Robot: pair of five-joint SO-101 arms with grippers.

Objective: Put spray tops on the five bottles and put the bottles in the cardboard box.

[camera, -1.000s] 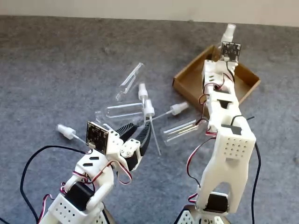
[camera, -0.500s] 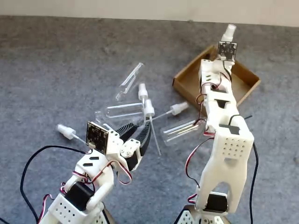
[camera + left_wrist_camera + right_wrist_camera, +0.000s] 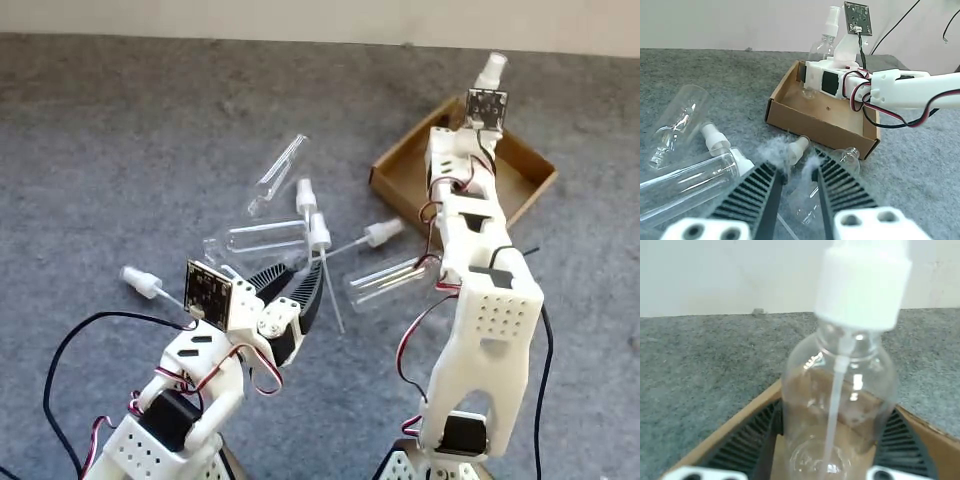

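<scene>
The right claw (image 3: 832, 450) clamped a capped bottle (image 3: 840, 385) at the box's (image 3: 815, 125) far side; the left claw (image 3: 797, 169) sat apart by loose tops (image 3: 320, 232).

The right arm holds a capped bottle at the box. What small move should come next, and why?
Probably lower the right tool slightly and open it. Its bottle already carries a spray top and is upright over the cardboard box, so release would finish this bottle's placement.
</scene>
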